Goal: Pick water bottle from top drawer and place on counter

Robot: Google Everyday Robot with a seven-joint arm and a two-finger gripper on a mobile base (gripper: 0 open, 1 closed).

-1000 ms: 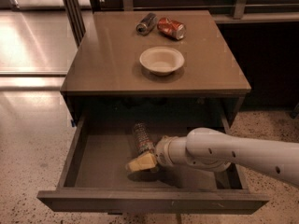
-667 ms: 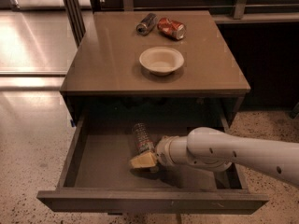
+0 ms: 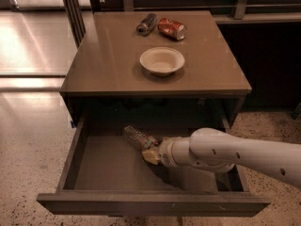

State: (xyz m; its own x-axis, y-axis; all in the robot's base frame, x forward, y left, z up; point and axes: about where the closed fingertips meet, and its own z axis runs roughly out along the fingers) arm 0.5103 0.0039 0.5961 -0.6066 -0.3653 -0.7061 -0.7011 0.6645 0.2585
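The water bottle [image 3: 137,137] lies on its side in the open top drawer [image 3: 113,166], running from upper left to lower right. Its ribbed clear body and reddish label band show; its lower end is hidden behind my gripper. My gripper [image 3: 151,154] reaches in from the right on the white arm [image 3: 235,153] and sits right at the bottle's lower right end, touching or nearly touching it. The counter [image 3: 108,62] is the glossy grey-brown cabinet top above the drawer.
On the counter stand a white bowl [image 3: 162,60], a red crushed can [image 3: 171,28] and a dark silver can [image 3: 146,23] at the back. The drawer's front panel [image 3: 150,204] is nearest the camera. Shiny floor lies to the left, a dark cabinet to the right.
My gripper has moved slightly deeper into the drawer, up and right, closer onto the bottle's lower end. The bottle has swung, its far end moving left.
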